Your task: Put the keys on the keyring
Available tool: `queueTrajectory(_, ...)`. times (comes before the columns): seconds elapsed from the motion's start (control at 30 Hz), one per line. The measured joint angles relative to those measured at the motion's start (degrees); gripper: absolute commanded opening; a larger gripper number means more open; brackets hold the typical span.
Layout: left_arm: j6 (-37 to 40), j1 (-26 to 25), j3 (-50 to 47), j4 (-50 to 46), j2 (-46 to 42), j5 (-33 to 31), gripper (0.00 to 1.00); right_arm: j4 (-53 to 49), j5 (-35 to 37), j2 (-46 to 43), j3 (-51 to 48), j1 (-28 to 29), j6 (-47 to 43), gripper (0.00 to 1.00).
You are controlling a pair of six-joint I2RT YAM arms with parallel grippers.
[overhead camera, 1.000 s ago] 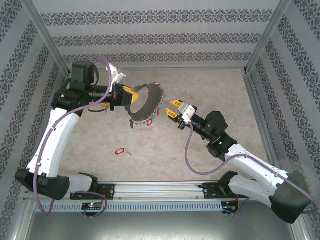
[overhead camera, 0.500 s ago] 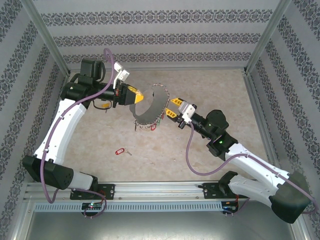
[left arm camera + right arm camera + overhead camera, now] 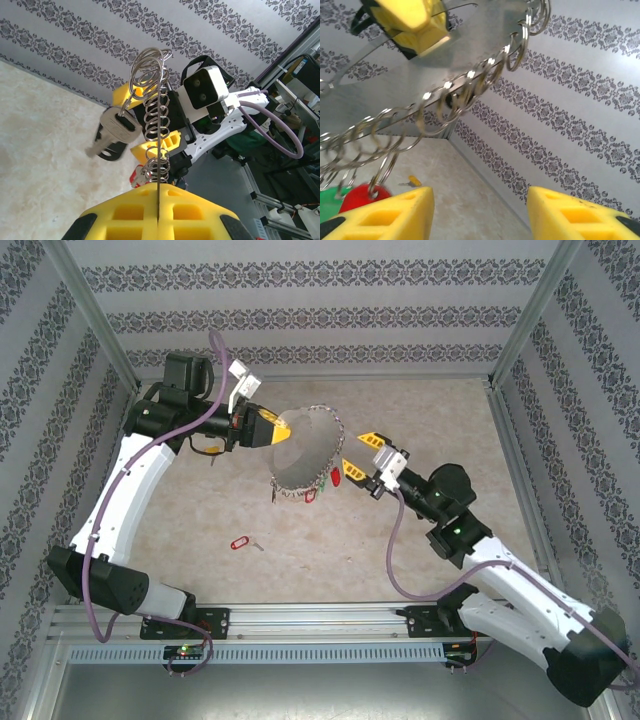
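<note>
Striped damask walls (image 3: 300, 315) box in the beige marbled table (image 3: 420, 540). From the near left corner the left arm rises and bends toward the middle. Its left gripper (image 3: 274, 430) is clenched on the keyring (image 3: 290, 489), held in the air over the table's far half. In the left wrist view the yellow fingers (image 3: 125, 220) press together on the wire, seen edge-on. The right arm stretches in from the near right corner. Its right gripper (image 3: 360, 456) sits just beside the loop's right side, jaws released and spread with nothing between them; whether a finger touches the wire I cannot tell. Keys (image 3: 310, 495) with red and green tags dangle from the loop's lower edge, too blurred to count. One red-tagged key (image 3: 238, 542) lies alone on the table toward the near edge, left of centre.
</note>
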Motion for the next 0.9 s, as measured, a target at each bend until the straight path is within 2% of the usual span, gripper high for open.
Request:
queueTrajectory(0.13,0.9,0.0,0.7,-0.6,0.0,0.2,0.00,-5.5,-3.9,-2.2,0.0,0.0,-0.2,0.57)
queueTrajectory(0.2,1.3,0.0,0.9,-1.0,0.0,0.3,0.00,-7.2,-5.0,-2.4,0.0,0.0,0.0,0.54)
queueTrajectory(0.37,2.0,0.0,1.0,-1.4,0.0,0.4,0.00,-9.3,-5.1,-2.3,0.0,1.1,0.2,0.34)
queueTrajectory(0.43,2.0,0.0,1.0,-1.5,0.0,0.4,0.00,-9.4,-4.4,-1.9,0.0,3.1,0.5,0.30)
queueTrajectory(0.5,2.0,0.0,1.0,-1.6,0.0,0.5,0.00,-9.4,-4.0,-1.6,0.0,4.6,0.7,0.32)
queueTrajectory(0.57,2.1,0.0,1.0,-1.6,0.0,0.6,0.00,-9.3,-3.7,-1.2,0.0,5.3,1.2,0.45)
queueTrajectory(0.67,2.2,0.0,1.0,-1.7,0.0,0.6,0.00,-8.5,-2.2,0.1,0.1,6.6,1.7,0.50)
queueTrajectory(0.8,2.3,0.0,1.0,-1.8,0.0,0.6,0.00,-7.0,0.9,1.6,0.1,7.3,2.6,0.49)
queueTrajectory(0.9,2.3,0.0,1.0,-1.9,0.0,0.8,0.00,-6.0,4.0,3.1,0.4,7.3,3.2,0.41)
